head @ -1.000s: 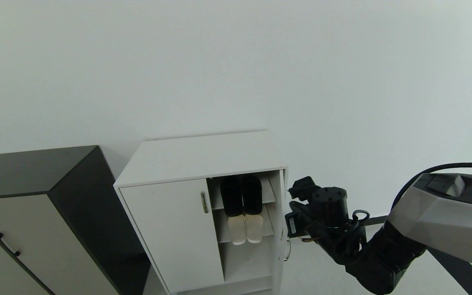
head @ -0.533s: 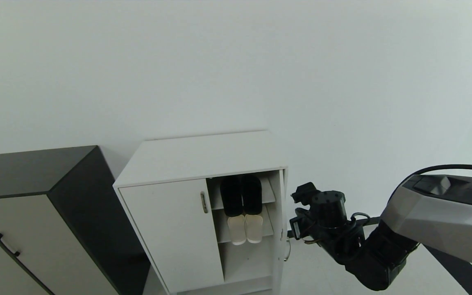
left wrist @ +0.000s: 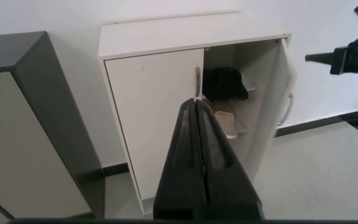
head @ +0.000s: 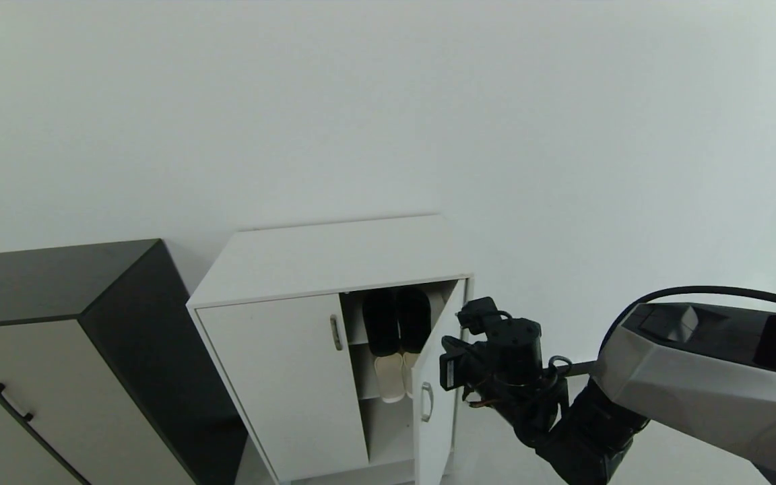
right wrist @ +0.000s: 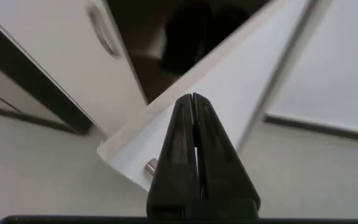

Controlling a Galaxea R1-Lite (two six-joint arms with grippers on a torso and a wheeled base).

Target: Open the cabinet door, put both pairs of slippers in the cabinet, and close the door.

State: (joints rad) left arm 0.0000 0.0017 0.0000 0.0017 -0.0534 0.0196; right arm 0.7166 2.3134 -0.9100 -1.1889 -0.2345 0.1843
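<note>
Right gripper (right wrist: 194,98), closed, sits by 1 half-open door (head: 432,431); 1 black slipper pair (head: 396,320), 1 cream pair (head: 389,378) inside.

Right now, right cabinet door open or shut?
Partly open: the right door stands angled out from the cabinet, black slippers and cream slippers visible through the gap. The shut right gripper sits at its outer face.

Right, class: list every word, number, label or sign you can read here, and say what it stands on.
No readable text anywhere.
White sticker on the right wrist, beside the cabinet door: too small to read.
White cabinet and dark cabinet: no print visible.
</note>
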